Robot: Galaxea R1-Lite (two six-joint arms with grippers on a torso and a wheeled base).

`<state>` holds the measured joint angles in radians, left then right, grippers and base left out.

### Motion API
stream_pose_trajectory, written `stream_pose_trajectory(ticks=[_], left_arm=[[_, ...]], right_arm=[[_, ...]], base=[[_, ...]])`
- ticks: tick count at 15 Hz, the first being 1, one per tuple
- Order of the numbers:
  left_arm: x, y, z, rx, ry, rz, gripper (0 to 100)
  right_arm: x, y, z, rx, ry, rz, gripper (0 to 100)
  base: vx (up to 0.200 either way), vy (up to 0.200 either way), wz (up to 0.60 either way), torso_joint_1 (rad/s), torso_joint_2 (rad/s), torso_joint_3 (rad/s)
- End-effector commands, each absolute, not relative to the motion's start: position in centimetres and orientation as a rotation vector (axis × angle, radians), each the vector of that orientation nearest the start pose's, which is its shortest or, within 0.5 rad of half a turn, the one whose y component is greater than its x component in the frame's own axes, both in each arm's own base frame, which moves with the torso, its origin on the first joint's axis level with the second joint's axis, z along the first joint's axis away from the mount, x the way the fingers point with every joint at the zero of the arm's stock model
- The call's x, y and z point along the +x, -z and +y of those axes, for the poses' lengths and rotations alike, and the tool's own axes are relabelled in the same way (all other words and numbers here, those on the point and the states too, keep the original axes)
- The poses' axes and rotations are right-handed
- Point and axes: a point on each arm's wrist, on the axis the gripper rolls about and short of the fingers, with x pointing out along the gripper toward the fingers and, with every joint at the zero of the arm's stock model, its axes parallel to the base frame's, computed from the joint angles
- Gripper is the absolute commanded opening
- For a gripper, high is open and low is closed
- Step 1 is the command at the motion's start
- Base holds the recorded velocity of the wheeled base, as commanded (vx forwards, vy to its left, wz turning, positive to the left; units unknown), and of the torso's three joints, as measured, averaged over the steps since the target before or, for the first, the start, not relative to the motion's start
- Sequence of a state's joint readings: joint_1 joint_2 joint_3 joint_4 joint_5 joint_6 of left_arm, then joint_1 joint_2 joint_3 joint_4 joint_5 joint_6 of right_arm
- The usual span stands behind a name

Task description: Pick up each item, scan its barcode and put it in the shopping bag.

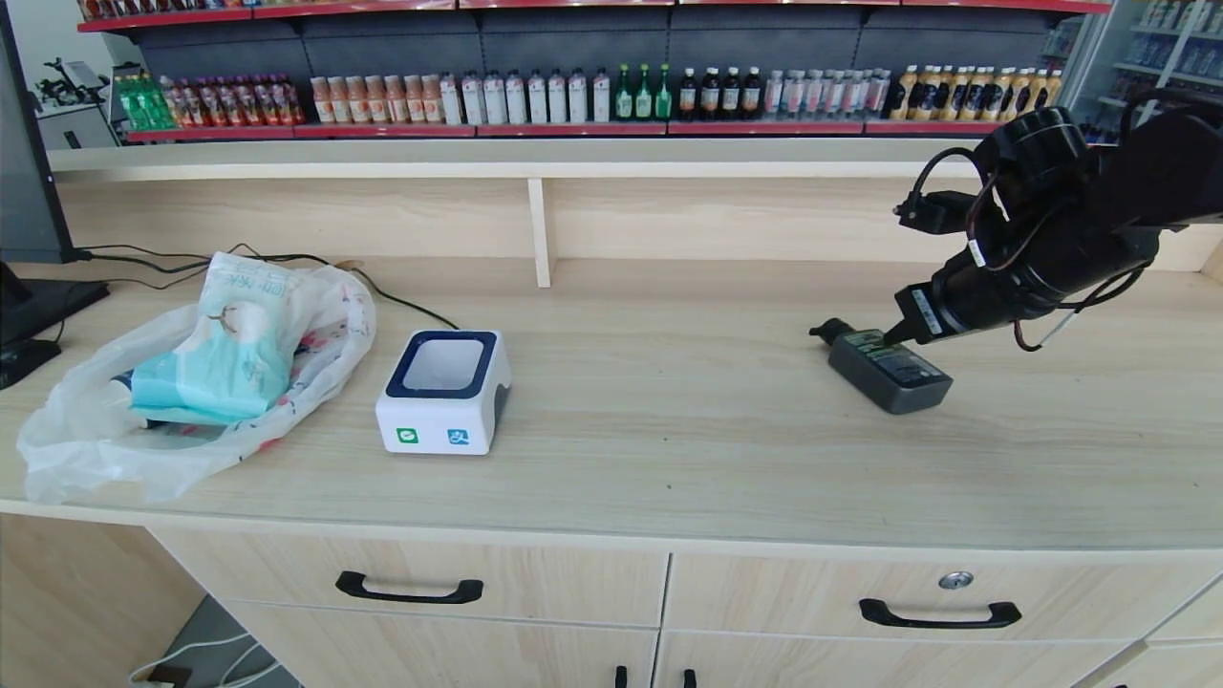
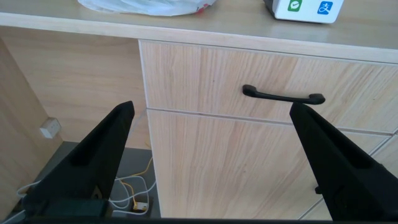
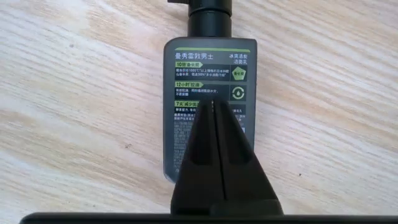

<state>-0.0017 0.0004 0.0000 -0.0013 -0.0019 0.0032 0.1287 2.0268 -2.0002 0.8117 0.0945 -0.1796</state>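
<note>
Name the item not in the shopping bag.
The dark pump bottle, lying on the counter under the right gripper; the teal pack is inside the bag.

From the bottle [image 1: 889, 369] near the counter's [image 1: 669, 449] right edge leftward to the scanner [image 1: 444, 390], I have an open lane. The bag [image 1: 96, 430] crowds the left end, just beside the scanner. A divider [image 1: 540, 232] and a cable [image 1: 411, 306] stand toward the back edge.

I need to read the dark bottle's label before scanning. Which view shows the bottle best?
The right wrist view: the dark bottle lies label-up close beneath the shut right claw, which covers its lower part. The head view shows it small, lying on the counter; the left wrist view faces the drawers.
</note>
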Motion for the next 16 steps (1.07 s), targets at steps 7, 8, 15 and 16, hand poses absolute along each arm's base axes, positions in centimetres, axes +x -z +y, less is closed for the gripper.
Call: stream_pose_trajectory(ticks=[7,8,15,16], left_arm=[[-2.3,-7.6,0.0,0.003,0.005,-0.002,100],[-2.3,-7.6,0.0,0.003,0.003,-0.002,100],[-2.3,-7.6,0.0,0.003,0.005,-0.002,100],[-2.3,-7.6,0.0,0.003,0.005,-0.002,100]], right_arm=[[37.9,-25.6,5.3,-0.262,-0.370,0.817,0],[38.0,-25.5,5.3,-0.267,-0.371,0.820,100],[39.9,-22.2,5.7,-0.279,-0.396,0.903,100],[40.1,-21.9,5.7,-0.278,-0.395,0.913,100]], base=[[0.000,0.000,0.00,0.000,0.00,0.000],[0.000,0.000,0.00,0.000,0.00,0.000],[0.000,0.000,0.00,0.000,0.00,0.000],[0.000,0.000,0.00,0.000,0.00,0.000]])
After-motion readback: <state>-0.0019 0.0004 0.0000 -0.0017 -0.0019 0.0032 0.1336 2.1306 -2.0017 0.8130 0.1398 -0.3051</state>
